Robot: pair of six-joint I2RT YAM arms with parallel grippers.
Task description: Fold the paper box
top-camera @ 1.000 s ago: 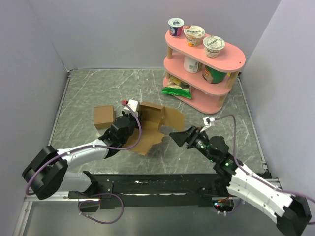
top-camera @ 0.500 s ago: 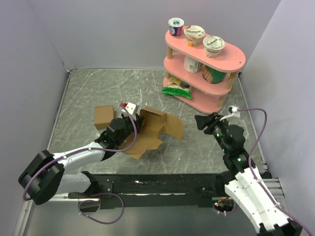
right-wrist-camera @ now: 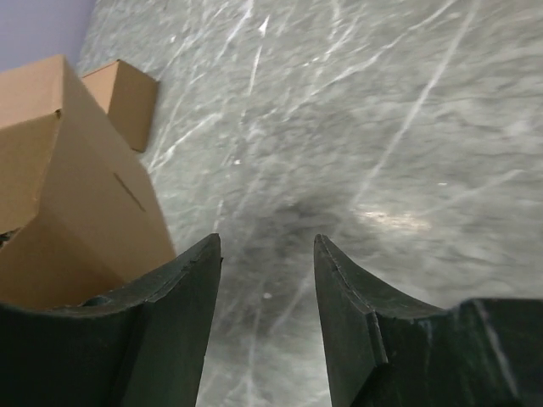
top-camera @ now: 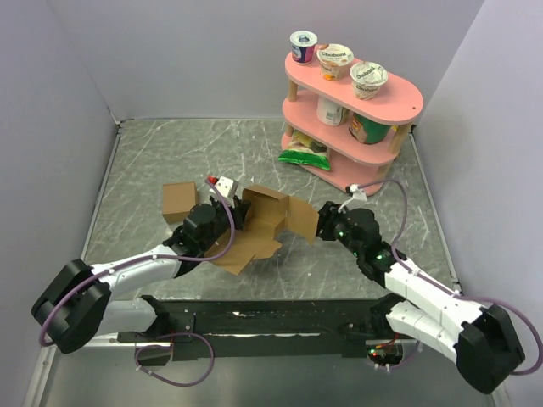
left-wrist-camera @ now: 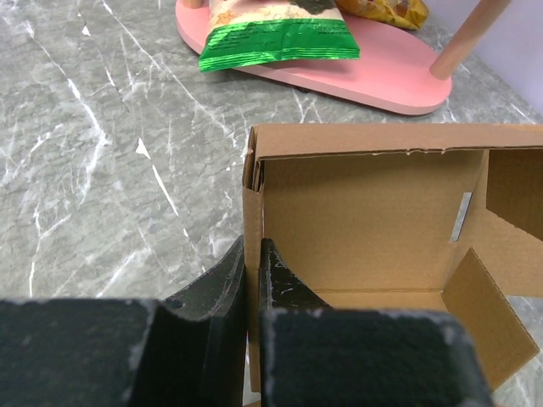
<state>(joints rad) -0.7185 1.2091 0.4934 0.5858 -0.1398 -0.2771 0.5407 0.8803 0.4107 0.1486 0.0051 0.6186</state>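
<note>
We see a grey desk (top-camera: 170, 161) veined with white, closed in by pale lilac walls (top-camera: 170, 51) at the back and on both sides. The box (top-camera: 270, 214) sits half-formed near the middle, its flaps spread. The left tool (left-wrist-camera: 253, 259) is pinched narrow on the box's side wall. The right tool (right-wrist-camera: 265, 250) stands parted over bare desk, gripping nothing, just beside the box's right flap. A cube (top-camera: 179, 200) lies left of the box. A pink shelf (top-camera: 399, 106) with cups (top-camera: 336, 59) stands back right.
</note>
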